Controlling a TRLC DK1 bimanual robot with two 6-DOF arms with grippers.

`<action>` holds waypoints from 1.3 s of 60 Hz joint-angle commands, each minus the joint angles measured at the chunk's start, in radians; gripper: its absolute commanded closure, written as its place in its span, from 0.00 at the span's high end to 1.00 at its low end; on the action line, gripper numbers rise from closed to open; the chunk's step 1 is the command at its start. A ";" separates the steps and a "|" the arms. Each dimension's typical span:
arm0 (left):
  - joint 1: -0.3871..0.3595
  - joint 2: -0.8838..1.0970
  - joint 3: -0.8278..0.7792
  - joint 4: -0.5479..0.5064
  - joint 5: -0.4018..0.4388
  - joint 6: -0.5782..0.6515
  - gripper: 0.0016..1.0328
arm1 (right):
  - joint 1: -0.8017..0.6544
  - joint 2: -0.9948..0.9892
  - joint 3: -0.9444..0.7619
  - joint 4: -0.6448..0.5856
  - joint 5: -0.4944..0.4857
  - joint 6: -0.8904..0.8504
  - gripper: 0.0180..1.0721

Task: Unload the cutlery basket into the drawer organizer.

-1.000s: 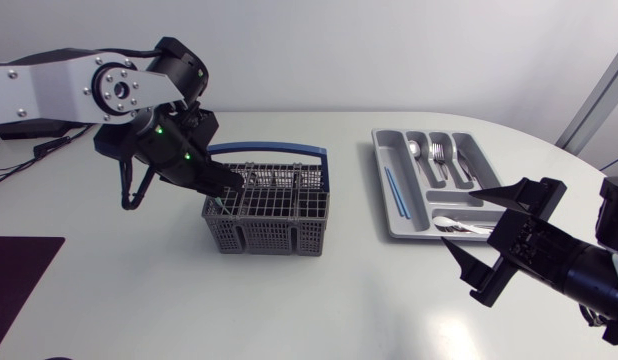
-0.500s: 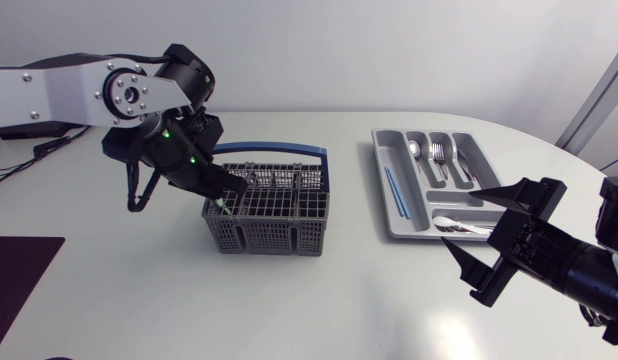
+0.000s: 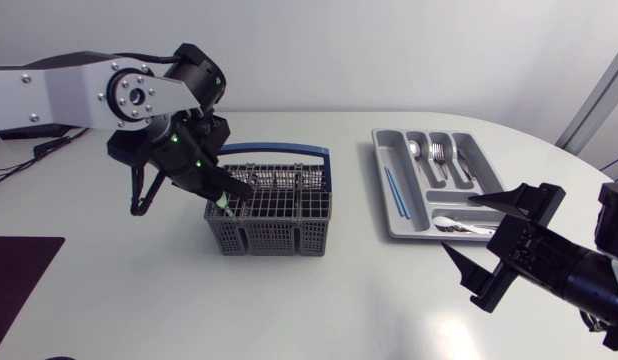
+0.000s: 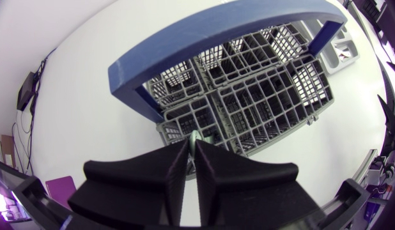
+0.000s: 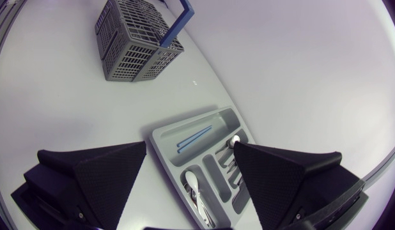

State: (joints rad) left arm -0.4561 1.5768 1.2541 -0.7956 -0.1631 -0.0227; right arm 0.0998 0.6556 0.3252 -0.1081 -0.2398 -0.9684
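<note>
Grey plastic lattice basket (image 3: 279,228), glossy metal cutlery (image 3: 439,156)

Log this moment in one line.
left gripper: shut on utensil in basket | right gripper: open, by organizer | organizer: partly filled

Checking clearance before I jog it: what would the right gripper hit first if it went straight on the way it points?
The right gripper would likely meet the drawer organizer first, though depth is unclear.
</note>
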 commanded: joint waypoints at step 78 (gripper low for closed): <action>-0.036 -0.301 0.162 -0.077 -0.021 0.110 0.10 | 0.193 -0.073 0.086 -0.088 0.020 0.198 0.93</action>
State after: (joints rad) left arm -0.4877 1.2961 1.3815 -0.8597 -0.2333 0.0868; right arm 0.2573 0.5823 0.3664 -0.1806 -0.2295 -0.8341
